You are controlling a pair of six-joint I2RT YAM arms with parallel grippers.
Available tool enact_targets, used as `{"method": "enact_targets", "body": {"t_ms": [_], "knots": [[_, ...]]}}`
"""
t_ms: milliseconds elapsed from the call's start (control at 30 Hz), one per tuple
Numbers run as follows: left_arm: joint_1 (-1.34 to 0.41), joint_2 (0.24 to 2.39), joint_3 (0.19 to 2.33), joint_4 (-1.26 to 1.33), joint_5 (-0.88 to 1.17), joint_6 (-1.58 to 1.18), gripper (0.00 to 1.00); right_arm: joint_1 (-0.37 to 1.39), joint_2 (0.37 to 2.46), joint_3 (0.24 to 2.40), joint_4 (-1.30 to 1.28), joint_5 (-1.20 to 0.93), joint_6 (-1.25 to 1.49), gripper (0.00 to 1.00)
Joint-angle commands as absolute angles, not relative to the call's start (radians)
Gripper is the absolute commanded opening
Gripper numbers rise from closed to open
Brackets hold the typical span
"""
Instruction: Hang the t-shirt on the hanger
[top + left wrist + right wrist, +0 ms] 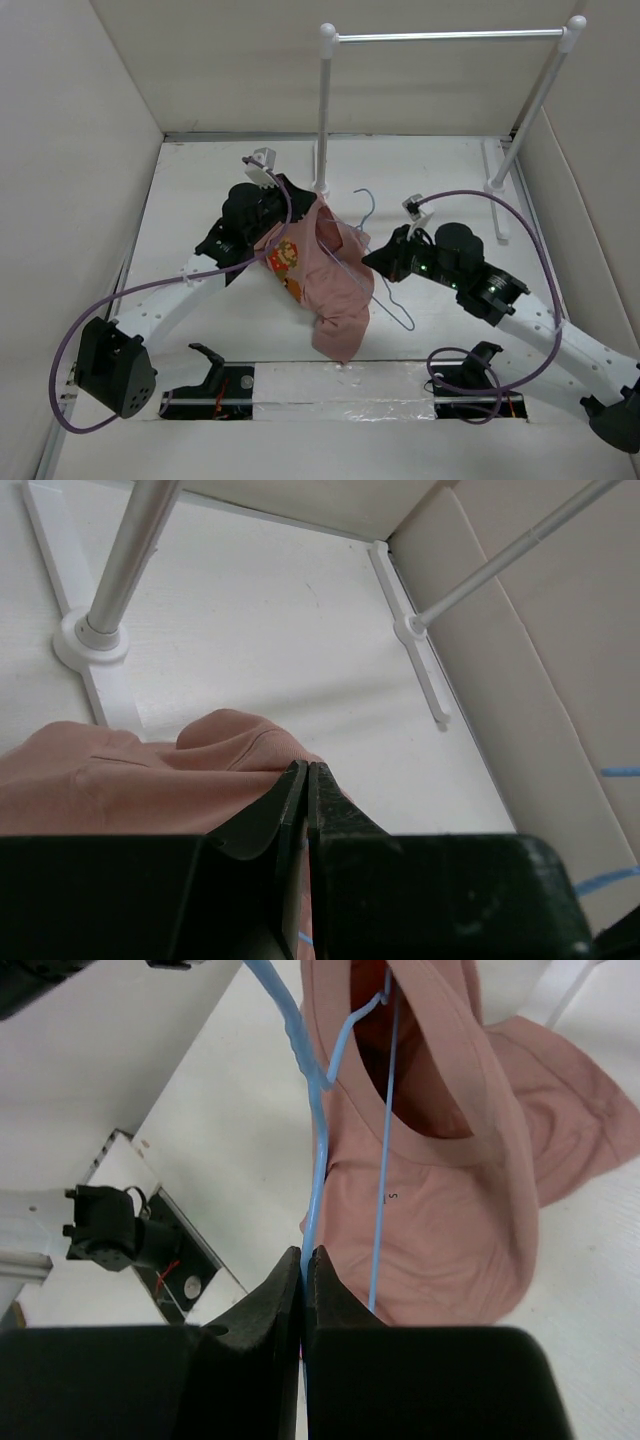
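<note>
Now, the scene from the front edge of the white table (200,190) to the back:
T-shirt: the small dusty-pink short-sleeved fabric t-shirt (335,300) hangs mid-table between the arms. Its long axis runs from the hem near the front edge up and away to the bunched top. The cartoon print faces the left side.
Hanger: the thin pale-blue wire hanger (320,1160) slants just right of the t-shirt, hook pointing toward the back wall. One wire passes into the neck opening.
Right arm: it reaches from the near right corner diagonally inward and left.
Right gripper (305,1260): fingers pressed together, pinching the hanger wire.
Left arm: it sweeps from the near left corner up to the t-shirt's far end.
Left gripper (305,778): fingers clamped on a fold of pink fabric.
Rack: the white-posted rack with its metal rail (324,110) stands behind, at the back.
</note>
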State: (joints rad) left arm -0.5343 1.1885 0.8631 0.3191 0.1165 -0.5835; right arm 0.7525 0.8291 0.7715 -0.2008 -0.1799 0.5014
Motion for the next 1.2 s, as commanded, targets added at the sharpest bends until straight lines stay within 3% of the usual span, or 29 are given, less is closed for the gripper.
{"method": "enact_targets", "body": {"t_ms": [0,167,533,800,933,1167], "knots": [[-0.546,1.141,0.893,0.301,0.123,-0.555,0.00,0.801,0.906,0.841,-0.040,-0.250,0.440,0.00],[-0.546,1.075,0.897,0.276,0.123,-0.554,0.00,0.845,0.919,0.841,0.080,-0.298,0.414,0.00],[-0.546,0.881,0.923,0.193,0.149,-0.592,0.00,0.883,1.038,0.761,0.616,-0.075,0.371,0.00],[-0.546,0.759,1.043,0.080,-0.041,-0.522,0.00,1.084,0.997,0.850,0.442,0.198,0.232,0.00],[-0.546,0.755,1.058,0.104,-0.037,-0.512,0.00,1.163,0.970,0.854,0.299,0.277,0.265,0.00],[-0.546,0.808,1.049,0.153,0.101,-0.543,0.00,1.187,1.006,0.865,0.377,0.397,0.224,0.00]]}}
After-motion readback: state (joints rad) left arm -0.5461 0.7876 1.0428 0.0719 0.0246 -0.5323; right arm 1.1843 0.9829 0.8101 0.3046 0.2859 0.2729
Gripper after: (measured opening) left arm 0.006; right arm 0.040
